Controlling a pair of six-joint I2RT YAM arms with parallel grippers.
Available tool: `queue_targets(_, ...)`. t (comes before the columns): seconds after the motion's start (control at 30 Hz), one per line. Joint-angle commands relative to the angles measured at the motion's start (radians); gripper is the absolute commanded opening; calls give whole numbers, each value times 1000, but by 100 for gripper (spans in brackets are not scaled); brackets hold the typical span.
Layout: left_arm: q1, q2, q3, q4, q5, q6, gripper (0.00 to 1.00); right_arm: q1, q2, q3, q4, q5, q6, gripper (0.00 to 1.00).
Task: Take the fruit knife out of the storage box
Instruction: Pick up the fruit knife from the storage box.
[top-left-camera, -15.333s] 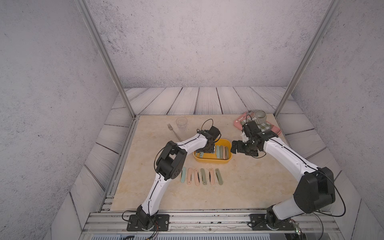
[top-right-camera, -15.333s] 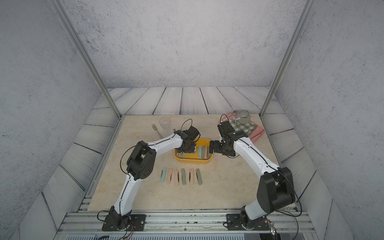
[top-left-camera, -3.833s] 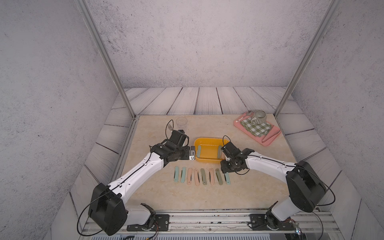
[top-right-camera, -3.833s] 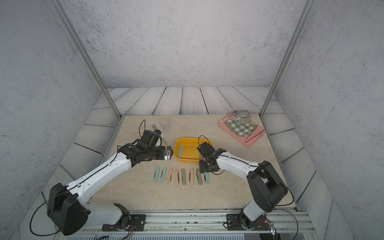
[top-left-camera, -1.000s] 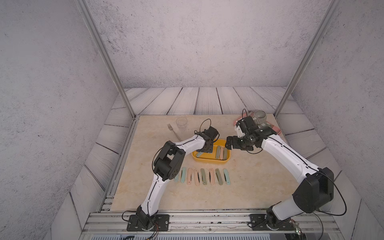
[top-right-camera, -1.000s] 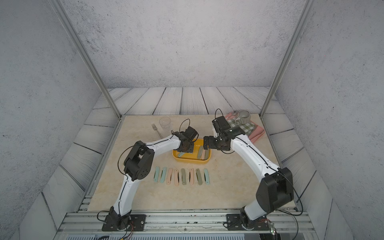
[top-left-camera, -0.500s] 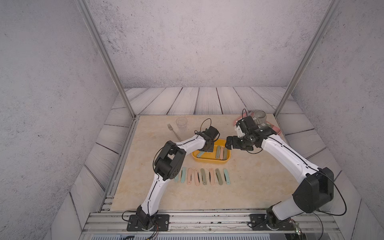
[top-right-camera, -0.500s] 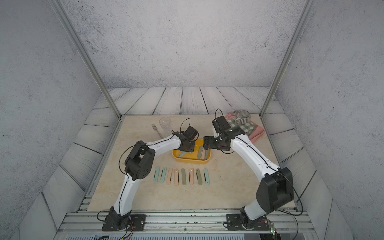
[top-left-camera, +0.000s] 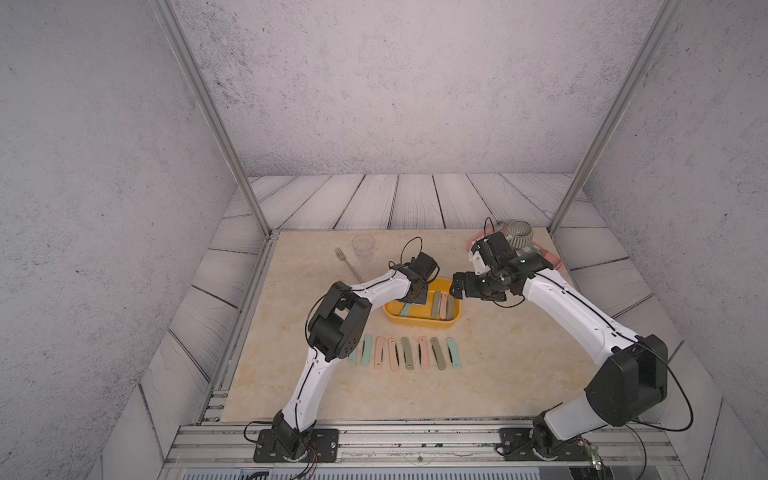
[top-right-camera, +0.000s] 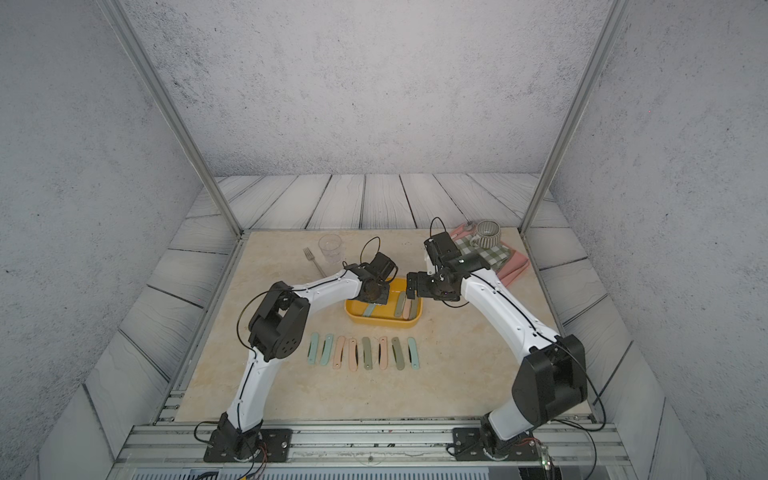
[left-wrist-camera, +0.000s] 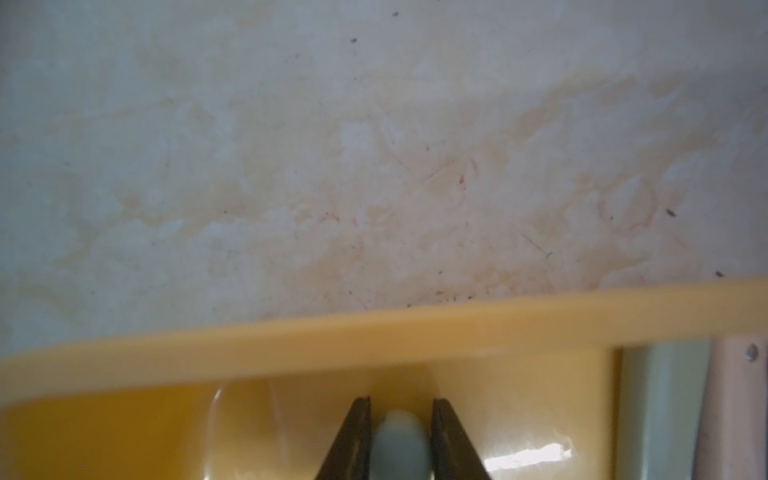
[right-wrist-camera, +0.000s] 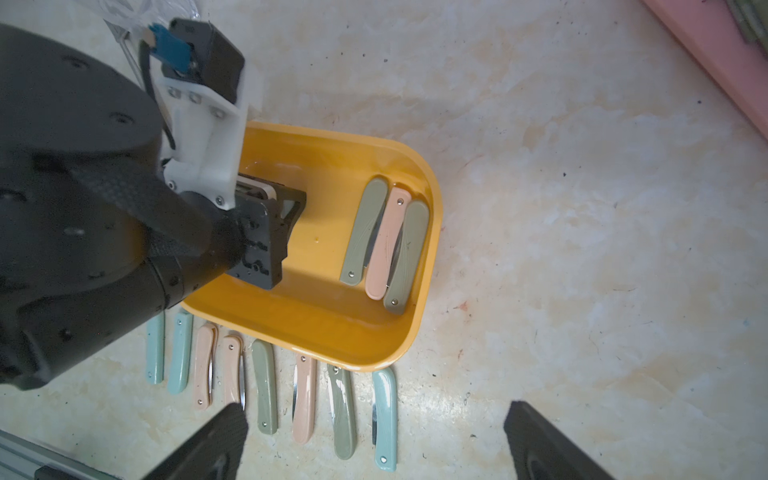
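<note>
Jaws of the left gripper (left-wrist-camera: 401, 401) press against both sides of a pale blue-green folded fruit knife (left-wrist-camera: 401, 449), holding it by one rounded end inside the yellow storage box (left-wrist-camera: 374, 332). Jaws of the right gripper (right-wrist-camera: 374, 440) stand wide apart with nothing between them. This gripper hangs by the box's right end, close to its far corner.

In both top views the held fruit knife (top-left-camera: 406, 310) (top-right-camera: 370, 310) sits low in the left half of the storage box. Its long axis runs roughly from the near wall toward the far wall, on a slant. The free end points near and slightly left, and the far end is hidden under the left gripper. Whether it rests on the box floor or is raised off it cannot be told.

At the right end of the box three folded knives (right-wrist-camera: 386, 245) lie side by side, olive, pink and olive, roughly parallel to one another. On the marbled table (top-left-camera: 498, 353), just in front of the box, a row of eight folded knives (top-right-camera: 366, 353) lies with each long axis running near to far.
</note>
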Motion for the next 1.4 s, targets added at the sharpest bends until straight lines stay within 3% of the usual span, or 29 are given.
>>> queue_targets(0.0, -3, -8, -17, -56, 5, 19, 35, -4, 1, 8, -4, -10, -18, 99)
queue_targets(0.1, -3, -10, -18, -66, 7, 23, 54, -3, 3, 9, -5, -10, -20, 99)
queue_targets(0.33, -4, -31, -37, -80, 16, 28, 60, -4, 1, 9, -6, -15, -20, 99)
queue_targets(0.63, -4, -5, -46, -117, 46, 25, 47, -3, 1, 6, -3, -17, -17, 99)
queue_targets(1.0, -4, -20, -62, -115, 43, 28, 26, -4, 6, 5, 6, -21, -13, 99)
queue_targets(1.37, -2, -115, -29, -72, 53, 92, 21, -4, 4, 13, 4, -5, -17, 99)
